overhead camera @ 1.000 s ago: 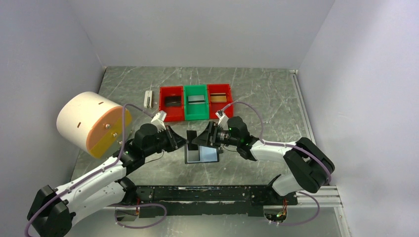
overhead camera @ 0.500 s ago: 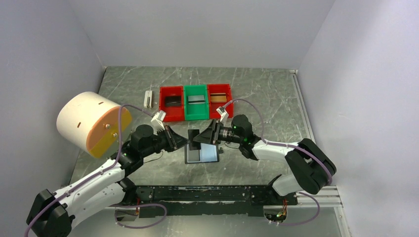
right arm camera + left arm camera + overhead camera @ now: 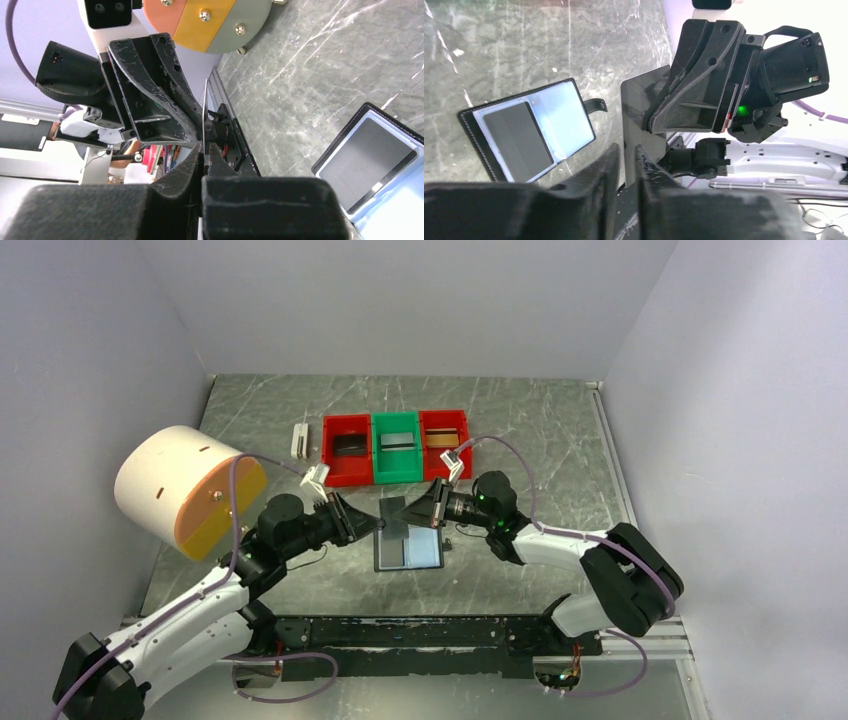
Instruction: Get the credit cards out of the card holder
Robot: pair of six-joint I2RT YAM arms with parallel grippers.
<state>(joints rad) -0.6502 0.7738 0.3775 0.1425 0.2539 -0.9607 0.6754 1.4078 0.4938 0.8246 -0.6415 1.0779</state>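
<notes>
A dark grey credit card (image 3: 393,512) hangs upright above the open black card holder (image 3: 410,552), held by my right gripper. My left gripper (image 3: 379,524) is opening at its left edge; in the left wrist view the card (image 3: 644,110) runs down between the fingers of the left gripper (image 3: 628,150). My right gripper (image 3: 406,514) is shut on the opposite edge; the right wrist view shows the card (image 3: 205,107) edge-on above that gripper (image 3: 204,148). Another dark card (image 3: 516,140) lies in the holder's bluish pocket (image 3: 566,117).
Three bins stand in a row behind: a red one (image 3: 345,468) holding a dark card, a green one (image 3: 397,470) holding a grey card, a red one (image 3: 462,432) holding a tan card. A white clip block (image 3: 299,440) and a big cream-and-orange cylinder (image 3: 185,490) are at the left.
My right gripper has closed onto the card's right edge. The left arm has risen slightly, and the card now sits a little higher, away from the holder.
</notes>
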